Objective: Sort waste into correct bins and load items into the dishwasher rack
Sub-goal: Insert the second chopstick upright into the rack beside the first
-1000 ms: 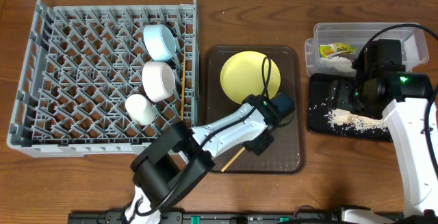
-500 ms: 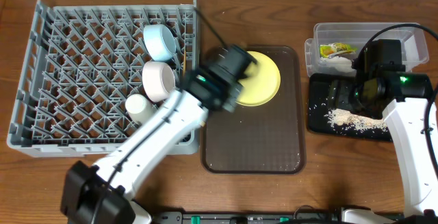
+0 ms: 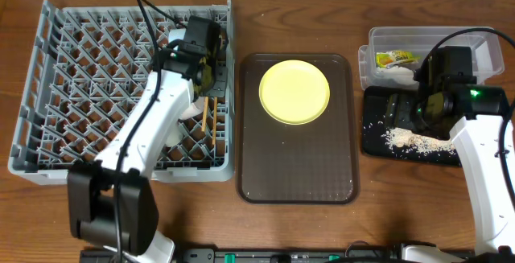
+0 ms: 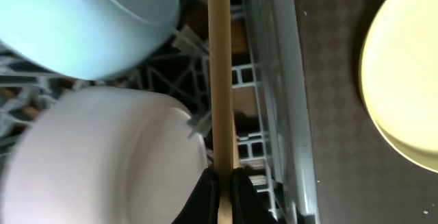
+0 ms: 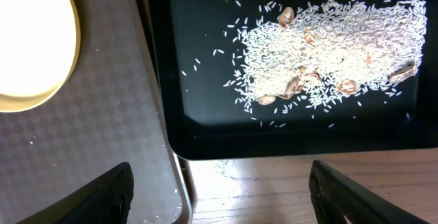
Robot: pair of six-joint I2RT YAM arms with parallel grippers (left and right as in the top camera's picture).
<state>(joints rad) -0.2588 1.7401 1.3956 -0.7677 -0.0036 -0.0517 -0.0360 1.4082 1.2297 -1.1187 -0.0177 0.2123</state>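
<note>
step: chopsticks [image 4: 219, 80] into rack [image 3: 80, 94] | left gripper [image 4: 220, 196]: clamped on one stick, at rack's right edge beside white bowl [image 4: 102, 162] | do: lower level, clear of bowl, then let go | right gripper [image 5: 219, 183]: fingers apart over black tray [image 5: 198, 131]

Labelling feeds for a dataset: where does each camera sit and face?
Overhead: above the table, facing straight down; left arm and right arm show.
Left wrist: over the rack, facing down; left hand shut on one chopstick.
Right wrist: over the black tray, facing down; open right hand's fingers show.
Shared: all see the yellow plate.
</note>
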